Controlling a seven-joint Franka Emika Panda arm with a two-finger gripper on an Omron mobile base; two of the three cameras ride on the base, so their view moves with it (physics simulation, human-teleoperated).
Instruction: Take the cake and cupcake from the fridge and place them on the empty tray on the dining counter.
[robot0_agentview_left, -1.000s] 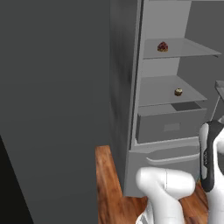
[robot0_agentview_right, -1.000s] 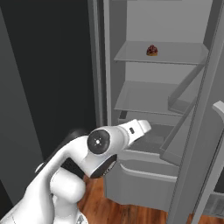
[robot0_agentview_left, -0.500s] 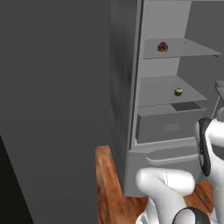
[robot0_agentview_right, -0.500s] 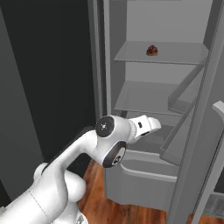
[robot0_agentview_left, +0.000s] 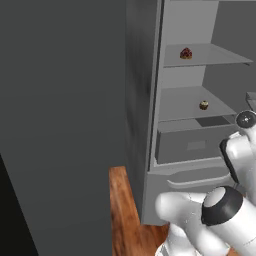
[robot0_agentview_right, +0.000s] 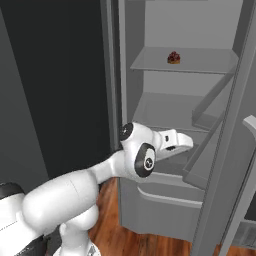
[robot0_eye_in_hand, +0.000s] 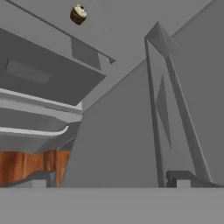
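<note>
fridge (robot0_agentview_left: 145, 125) open, unchanged over the last second. arm (robot0_agentview_right: 100, 175) now stretched further forward than a second ago, wrist up at drawer height and nearing the lower shelf. tool (robot0_eye_in_hand: 109, 183) spread wide, holding nothing. cake (robot0_agentview_right: 173, 57) on upper shelf, cupcake (robot0_agentview_left: 203, 105) on the shelf below, both untouched. means reach under way, likely toward cupcake; no pickup yet.
</note>
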